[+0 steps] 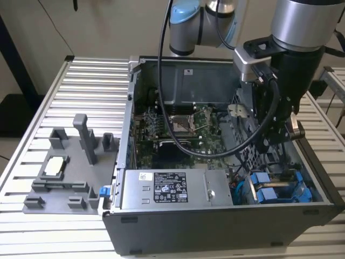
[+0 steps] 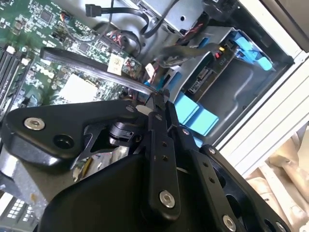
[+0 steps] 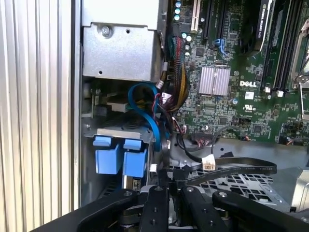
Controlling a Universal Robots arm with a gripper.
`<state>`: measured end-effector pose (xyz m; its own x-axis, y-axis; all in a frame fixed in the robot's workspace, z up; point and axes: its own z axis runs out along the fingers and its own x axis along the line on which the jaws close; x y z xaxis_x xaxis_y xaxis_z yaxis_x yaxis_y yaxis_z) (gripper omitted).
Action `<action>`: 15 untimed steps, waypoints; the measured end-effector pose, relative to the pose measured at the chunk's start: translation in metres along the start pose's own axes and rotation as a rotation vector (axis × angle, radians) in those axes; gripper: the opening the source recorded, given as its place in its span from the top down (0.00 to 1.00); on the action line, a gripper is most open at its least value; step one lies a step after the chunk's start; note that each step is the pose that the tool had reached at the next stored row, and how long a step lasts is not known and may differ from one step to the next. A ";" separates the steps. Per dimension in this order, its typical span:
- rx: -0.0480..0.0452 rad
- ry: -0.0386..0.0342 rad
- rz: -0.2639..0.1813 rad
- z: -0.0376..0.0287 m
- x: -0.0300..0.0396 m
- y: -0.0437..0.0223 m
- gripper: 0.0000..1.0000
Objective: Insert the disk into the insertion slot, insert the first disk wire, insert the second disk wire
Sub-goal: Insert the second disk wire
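One black wire [image 3: 241, 167] is pinched in the gripper's [image 3: 169, 180] closed jaws near the disk [image 3: 120, 159], seemingly seated in its slot [image 2: 251, 87]; plugging likely needs square alignment.

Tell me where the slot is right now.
In the exterior view the slot sits in the case's near corner on the exterior view's right, beside the power-supply box.

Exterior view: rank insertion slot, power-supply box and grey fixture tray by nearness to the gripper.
1. insertion slot, in the case corner by the gripper
2. power-supply box, along the case front
3. grey fixture tray, outside, exterior view's left
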<state>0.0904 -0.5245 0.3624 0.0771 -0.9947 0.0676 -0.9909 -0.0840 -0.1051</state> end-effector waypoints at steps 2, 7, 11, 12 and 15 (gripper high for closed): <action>-0.0013 -0.0003 0.000 0.0006 0.0048 -0.0009 0.84; -0.0038 -0.0004 0.000 0.0021 0.0174 -0.0029 0.84; -0.0057 -0.0005 0.000 0.0035 0.0275 -0.0047 0.84; -0.0066 -0.0006 0.000 0.0037 0.0299 -0.0054 0.84; -0.0095 -0.0009 0.000 0.0046 0.0368 -0.0076 0.84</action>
<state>0.1013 -0.5608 0.3611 0.0776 -0.9947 0.0668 -0.9919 -0.0838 -0.0957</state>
